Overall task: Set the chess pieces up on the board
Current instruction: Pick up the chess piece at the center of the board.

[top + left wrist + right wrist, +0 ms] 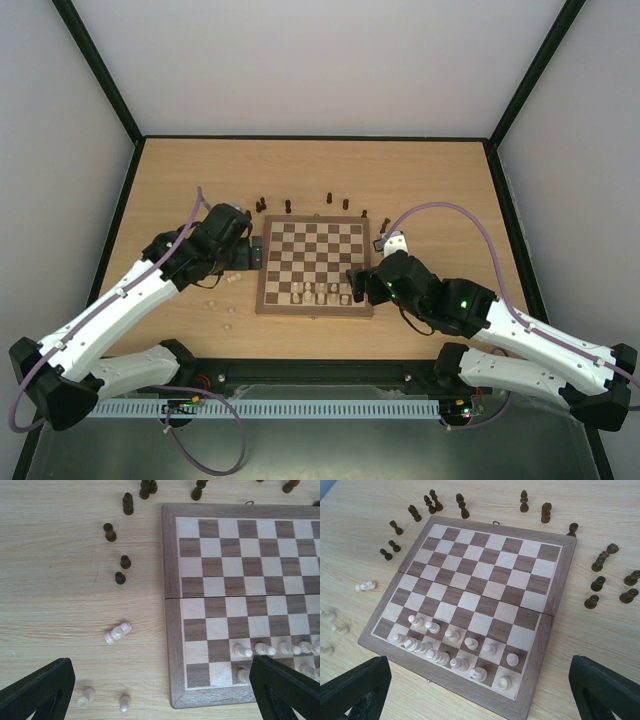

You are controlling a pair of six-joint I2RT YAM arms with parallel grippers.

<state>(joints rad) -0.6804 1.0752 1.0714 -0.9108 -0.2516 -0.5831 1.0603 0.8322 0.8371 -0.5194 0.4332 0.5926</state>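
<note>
Lying on its side on the surface (50, 605) left of the board (172, 630), a cream chess piece (118, 632) rests ahead of the left claw (160, 680), its long axis slanting toward the board. The left arm looks nearer. Both claws gape empty, and the right claw (479, 680) hovers over the standing cream pieces (452, 635).

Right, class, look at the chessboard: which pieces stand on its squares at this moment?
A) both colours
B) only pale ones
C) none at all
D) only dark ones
B: the pale pieces stand in the two nearest rows of the board, while the dark pieces all sit on the table, outside the board's border.
</note>
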